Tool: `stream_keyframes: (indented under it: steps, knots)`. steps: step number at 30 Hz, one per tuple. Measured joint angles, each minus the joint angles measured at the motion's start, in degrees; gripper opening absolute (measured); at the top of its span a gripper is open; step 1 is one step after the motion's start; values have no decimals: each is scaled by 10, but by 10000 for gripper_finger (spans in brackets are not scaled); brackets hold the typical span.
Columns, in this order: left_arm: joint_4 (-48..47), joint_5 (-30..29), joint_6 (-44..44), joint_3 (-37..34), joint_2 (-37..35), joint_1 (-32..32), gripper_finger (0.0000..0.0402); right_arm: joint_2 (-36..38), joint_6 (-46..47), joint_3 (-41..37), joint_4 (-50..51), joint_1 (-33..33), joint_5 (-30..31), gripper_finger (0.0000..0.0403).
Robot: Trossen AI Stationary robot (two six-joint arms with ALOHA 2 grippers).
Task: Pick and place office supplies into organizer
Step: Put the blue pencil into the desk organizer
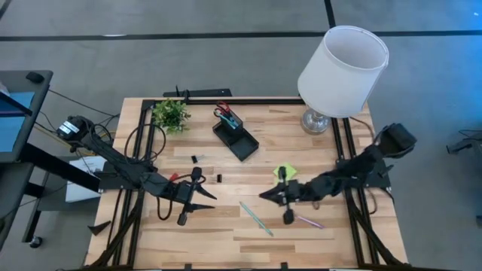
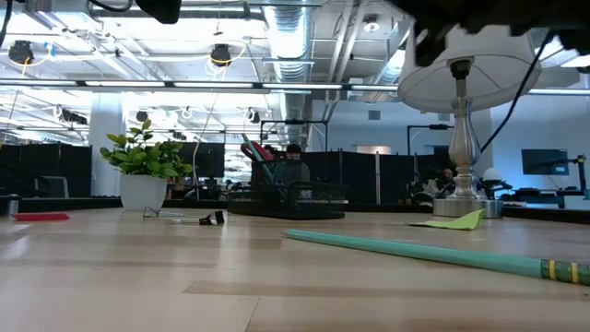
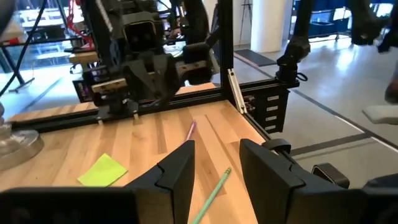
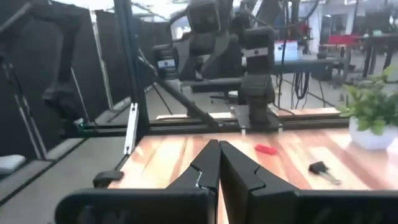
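Hovering left of the teal pen (image 1: 256, 217), left gripper (image 1: 203, 197) parted and empty; right gripper (image 1: 265, 195) closed, empty.

A pale wooden plank bench (image 1: 226, 233) edged with a black metal frame (image 1: 135, 150) stands on a grey carpeted floor (image 1: 90, 60) crossed by dark seams. At the bench's far right corner stands a lamp with a white drum shade (image 1: 343, 71) on a silvery base, and at the far left a small green potted plant in a white pot (image 2: 144, 171). Beyond the bench lies an open office hall: an exposed ceiling with silver ducts (image 2: 300, 32), pipes and bright strip lights, dark partition screens (image 2: 369, 180), and a monitor (image 2: 544, 161) far to the right. A dark side desk (image 1: 22, 98) sits left of the bench.
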State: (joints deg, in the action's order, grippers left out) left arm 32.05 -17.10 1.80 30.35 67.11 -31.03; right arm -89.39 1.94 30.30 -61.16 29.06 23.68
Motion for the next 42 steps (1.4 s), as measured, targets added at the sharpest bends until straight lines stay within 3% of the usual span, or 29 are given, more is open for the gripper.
stream_keyframes:
  steps: [6,11,15,18,21,24,27,31,42]
  knots:
    - [-1,2,-8,0,0,0,125,-96,132,97,-23,-22,-5,5]
    - [-8,2,-9,0,0,0,125,-135,67,148,27,-25,-41,5]
    - [-19,2,-14,0,0,-5,125,-128,48,157,57,-16,-34,5]
    - [-19,2,-16,0,0,-12,125,-110,46,157,66,6,24,3]
    - [-19,0,-16,0,0,-17,125,-91,53,158,139,44,127,3]
    - [-19,-9,-16,0,0,-21,125,-90,129,157,207,90,258,6]
    - [-19,-27,-16,0,0,-23,125,-103,186,157,208,130,331,12]
    - [-19,-43,-15,0,0,-23,125,-133,204,157,201,170,381,27]
    - [-21,-44,-23,0,0,-24,125,-207,246,157,170,199,410,94]
